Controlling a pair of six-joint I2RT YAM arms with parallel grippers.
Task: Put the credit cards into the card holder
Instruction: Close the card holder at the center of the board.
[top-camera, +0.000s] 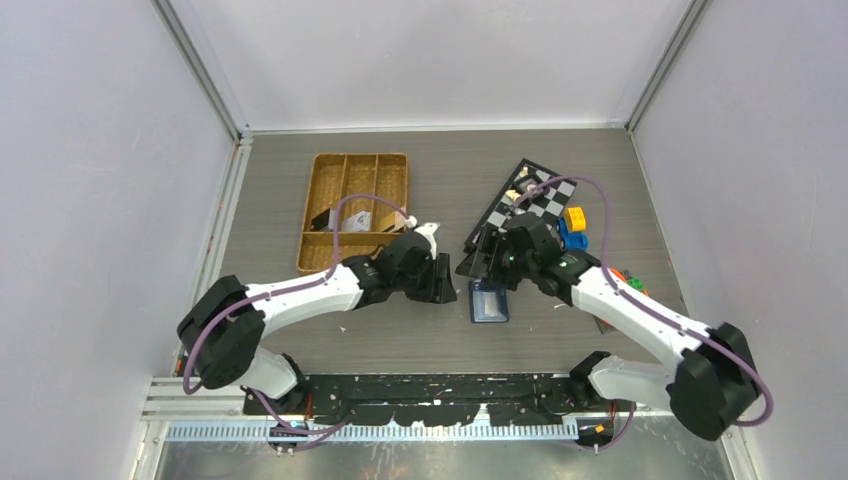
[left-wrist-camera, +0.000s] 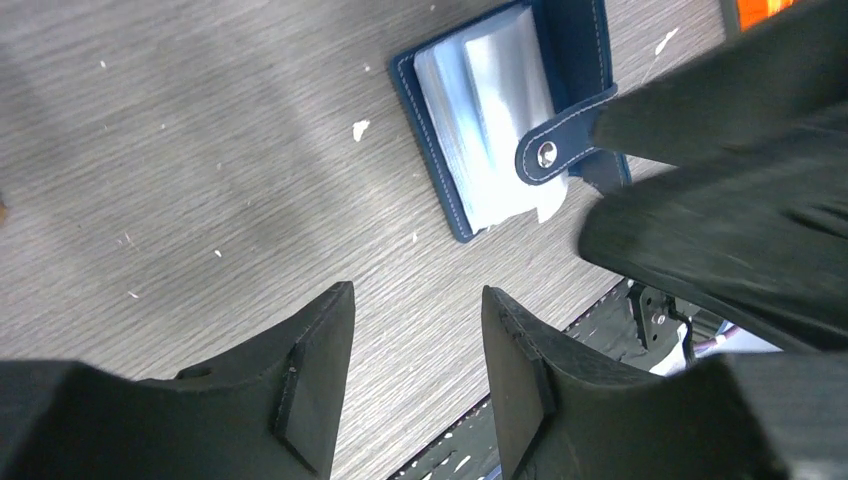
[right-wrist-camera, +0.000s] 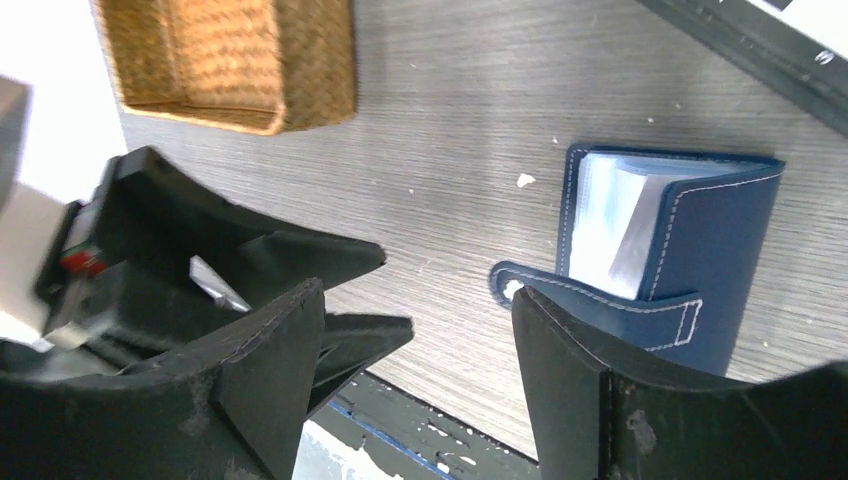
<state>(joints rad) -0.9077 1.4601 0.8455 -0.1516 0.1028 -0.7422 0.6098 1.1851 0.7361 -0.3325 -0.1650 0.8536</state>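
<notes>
The navy card holder (top-camera: 488, 300) lies on the table between both grippers, partly open with its clear sleeves showing (left-wrist-camera: 490, 120) (right-wrist-camera: 700, 250). Its snap tab (left-wrist-camera: 545, 155) hangs loose. A white corner (left-wrist-camera: 550, 205) pokes out under the tab; I cannot tell if it is a credit card. No other credit card shows clearly. My left gripper (top-camera: 440, 280) (left-wrist-camera: 415, 300) is open over bare table just left of the holder. My right gripper (top-camera: 495, 262) (right-wrist-camera: 418, 295) is open too, nothing between its fingers, with the tab beside its right finger (right-wrist-camera: 560, 340).
A brown wicker tray (top-camera: 355, 210) (right-wrist-camera: 230, 60) with a dark and a white flat piece stands back left. A checkerboard (top-camera: 520, 205), a yellow block (top-camera: 574, 217) and a blue toy car (top-camera: 572, 238) lie back right. The black base rail (top-camera: 430, 385) runs along the near edge.
</notes>
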